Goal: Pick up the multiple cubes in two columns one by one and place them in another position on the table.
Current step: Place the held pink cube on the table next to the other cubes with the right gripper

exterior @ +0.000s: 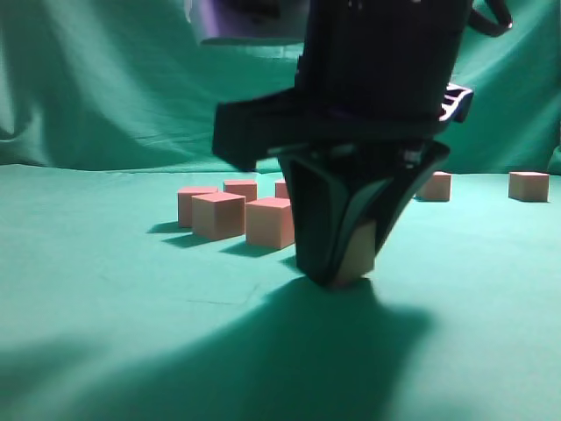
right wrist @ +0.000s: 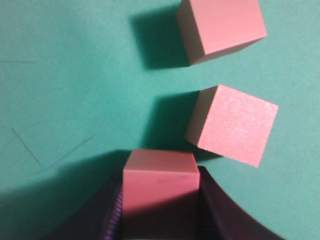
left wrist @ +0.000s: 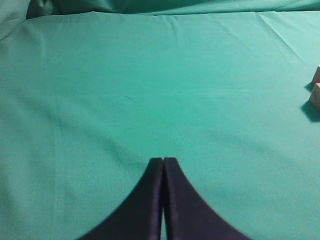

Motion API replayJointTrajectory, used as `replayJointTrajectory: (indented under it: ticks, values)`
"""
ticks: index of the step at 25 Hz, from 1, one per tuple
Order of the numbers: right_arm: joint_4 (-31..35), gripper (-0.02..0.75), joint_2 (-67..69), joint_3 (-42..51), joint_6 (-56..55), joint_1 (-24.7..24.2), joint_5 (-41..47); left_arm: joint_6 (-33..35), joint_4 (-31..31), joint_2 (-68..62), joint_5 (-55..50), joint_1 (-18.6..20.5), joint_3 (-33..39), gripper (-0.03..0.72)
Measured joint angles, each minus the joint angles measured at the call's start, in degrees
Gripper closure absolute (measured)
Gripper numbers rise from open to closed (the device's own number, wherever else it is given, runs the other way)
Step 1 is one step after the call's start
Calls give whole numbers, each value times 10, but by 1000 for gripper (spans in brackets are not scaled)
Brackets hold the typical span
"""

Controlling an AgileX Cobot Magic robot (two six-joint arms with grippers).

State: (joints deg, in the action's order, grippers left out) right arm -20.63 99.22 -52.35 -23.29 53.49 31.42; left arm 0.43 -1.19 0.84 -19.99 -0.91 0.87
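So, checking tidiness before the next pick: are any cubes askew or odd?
Slightly. In the right wrist view the middle cube sits rotated relative to the far cube and the cube between the right gripper fingers. Nothing looks damaged or toppled.

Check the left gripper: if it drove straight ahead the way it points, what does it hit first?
Nothing, as far as the left wrist view shows. The left gripper, shut, faces bare green cloth back to the backdrop. The two cubes sit far right, off that line.
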Motion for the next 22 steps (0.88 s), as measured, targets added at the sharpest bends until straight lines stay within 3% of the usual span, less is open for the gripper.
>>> replayJointTrajectory:
  ticks: [20, 22]
  values:
    - [-2, 469, 10, 0, 0, 0, -4, 0, 0, 0, 0, 0, 0, 688]
    - [-2, 398, 11, 0, 0, 0, -4, 0, 0, 0, 0, 0, 0, 688]
